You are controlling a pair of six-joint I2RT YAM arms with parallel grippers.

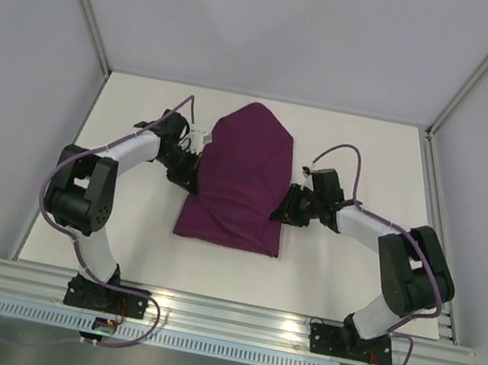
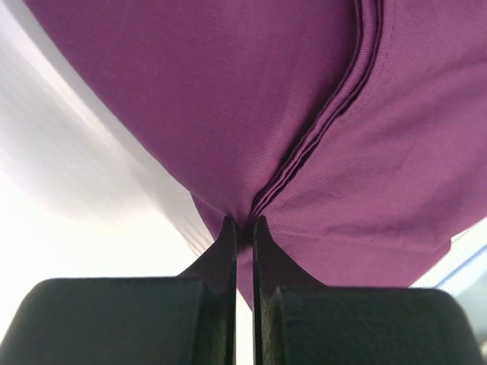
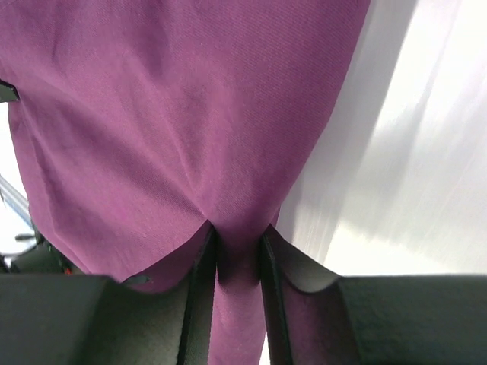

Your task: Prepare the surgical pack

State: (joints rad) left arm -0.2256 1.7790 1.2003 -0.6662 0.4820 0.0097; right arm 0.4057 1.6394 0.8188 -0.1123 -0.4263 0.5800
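The dark-purple cloth (image 1: pixel 241 177) lies folded into a long bundle in the middle of the table, pointed at the far end. My left gripper (image 1: pixel 188 169) is shut on the cloth's left edge; the left wrist view shows folded layers (image 2: pixel 319 137) pinched between the fingers. My right gripper (image 1: pixel 283 208) is shut on the cloth's right edge, with a bunch of cloth (image 3: pixel 240 251) between its fingers. The steel tray, forceps, gauze pads and tan packets are hidden or out of view.
The white table (image 1: pixel 339 284) is walled by grey panels at the back and sides. A metal rail (image 1: pixel 230 317) runs along the near edge, where both arm bases are bolted.
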